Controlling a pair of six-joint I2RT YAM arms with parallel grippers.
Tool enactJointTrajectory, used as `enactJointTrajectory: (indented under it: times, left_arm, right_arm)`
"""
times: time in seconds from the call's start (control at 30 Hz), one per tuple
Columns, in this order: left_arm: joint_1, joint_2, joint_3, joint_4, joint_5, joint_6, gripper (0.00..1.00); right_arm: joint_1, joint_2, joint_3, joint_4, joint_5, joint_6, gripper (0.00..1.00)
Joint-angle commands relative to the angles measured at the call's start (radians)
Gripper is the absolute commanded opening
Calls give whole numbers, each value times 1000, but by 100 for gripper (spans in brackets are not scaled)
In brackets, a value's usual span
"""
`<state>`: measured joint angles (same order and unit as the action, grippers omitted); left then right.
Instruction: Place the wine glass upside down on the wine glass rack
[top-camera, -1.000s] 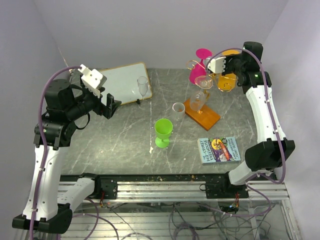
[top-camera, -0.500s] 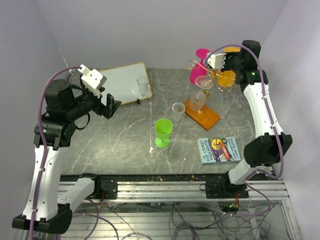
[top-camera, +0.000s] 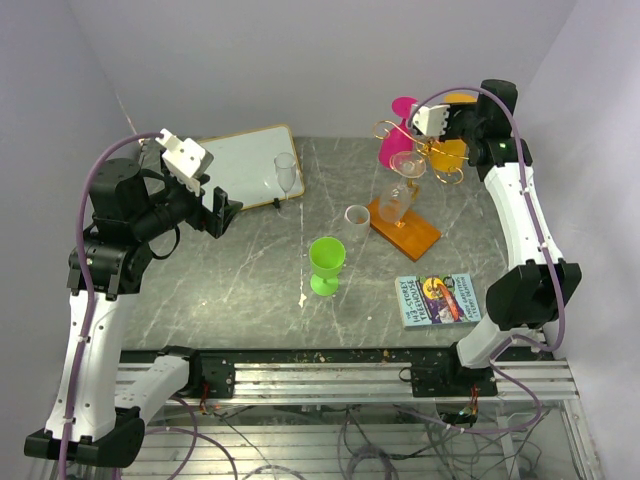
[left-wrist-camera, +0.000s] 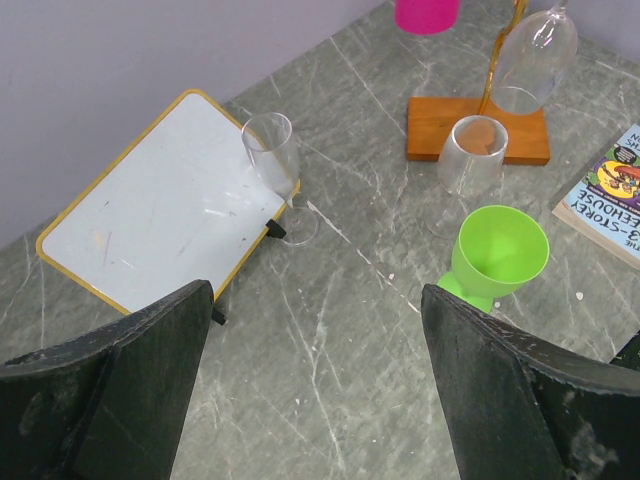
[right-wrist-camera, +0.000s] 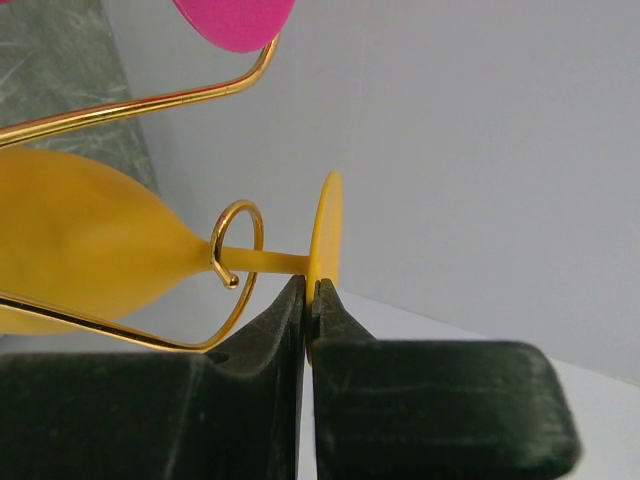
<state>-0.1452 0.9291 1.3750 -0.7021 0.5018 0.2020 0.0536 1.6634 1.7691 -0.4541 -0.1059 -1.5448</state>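
Yellow wine glass (right-wrist-camera: 90, 240): foot rim pinched in my right claw (right-wrist-camera: 310, 292), bowl off to its left | change: I've carried it back, stem now sits in a wine glass rack (right-wrist-camera: 237, 245) curl just above my fingertips | next: probably settle, release | left claw (left-wrist-camera: 315, 292) spread, idle

Book (top-camera: 438, 299) before wine glass rack (top-camera: 412, 234)
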Motion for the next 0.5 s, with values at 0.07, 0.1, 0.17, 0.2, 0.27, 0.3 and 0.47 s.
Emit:
enactJointTrajectory:
  times: [0.07, 0.1, 0.17, 0.2, 0.27, 0.3, 0.47]
  left_arm:
    - [13, -6, -12, 6, 22, 6, 96]
    - [13, -7, -14, 6, 22, 7, 96]
    - [12, -9, -14, 5, 21, 9, 96]
    - [13, -9, -14, 3, 20, 10, 96]
    - [13, -9, -14, 4, 21, 11, 96]
    - [12, -8, -14, 5, 22, 10, 96]
    - [12, -5, -13, 7, 28, 5, 96]
  right_arm:
    - [-2, 1, 20, 30, -39, 24, 0]
    - [-1, 4, 21, 28, -40, 27, 0]
    - [-2, 1, 22, 25, -45, 32, 0]
    - [-2, 0, 21, 23, -50, 37, 0]
    - [-2, -6, 21, 12, -61, 45, 0]
    - [-1, -7, 21, 7, -65, 47, 0]
    - [-1, -14, 8, -8, -71, 64, 0]
